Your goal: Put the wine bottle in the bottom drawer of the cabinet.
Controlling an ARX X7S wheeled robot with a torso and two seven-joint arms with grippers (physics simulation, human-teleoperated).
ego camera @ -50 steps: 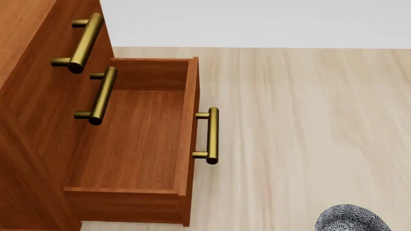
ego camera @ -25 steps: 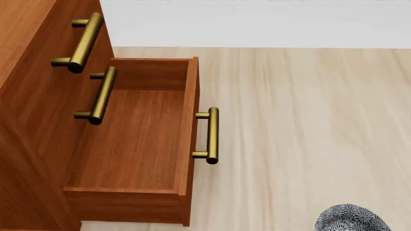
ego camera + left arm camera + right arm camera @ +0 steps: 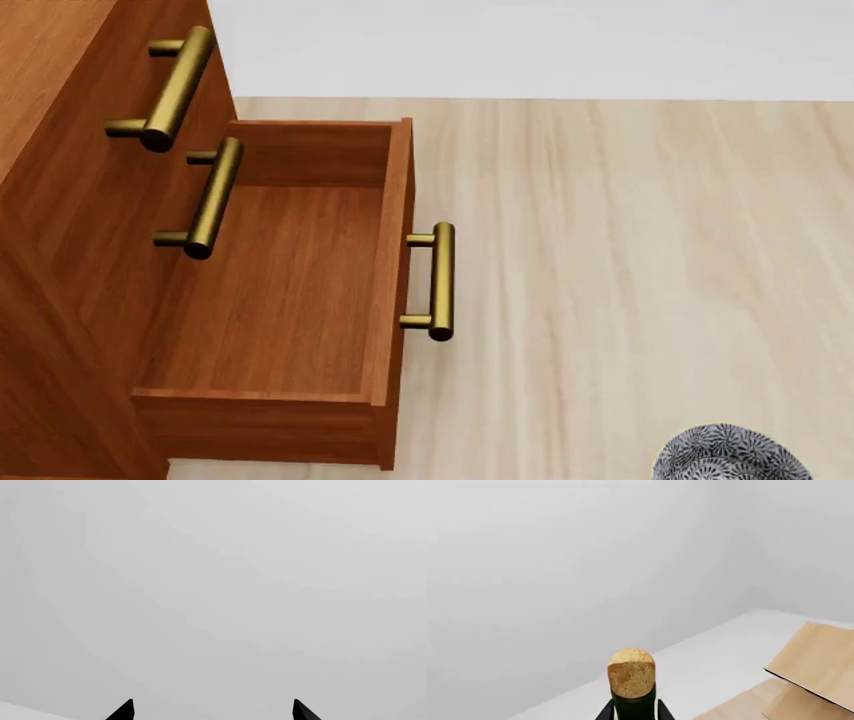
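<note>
A bare simulated room with home-style furnishing, not a real lived-in place. At the left of the head view stands a reddish-brown wooden cabinet [image 3: 67, 250] with 3 brass bar handles, its bottom drawer [image 3: 287, 290] pulled open. Pale wood-plank floor [image 3: 641, 270] fills the right side, meeting a plain white wall [image 3: 534, 50] along the top.

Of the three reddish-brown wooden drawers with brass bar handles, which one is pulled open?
The bottom drawer, the lowest one: it juts out showing its bare wooden floor, with its handle out front. The two upper drawer fronts sit flush with the cabinet.
</note>
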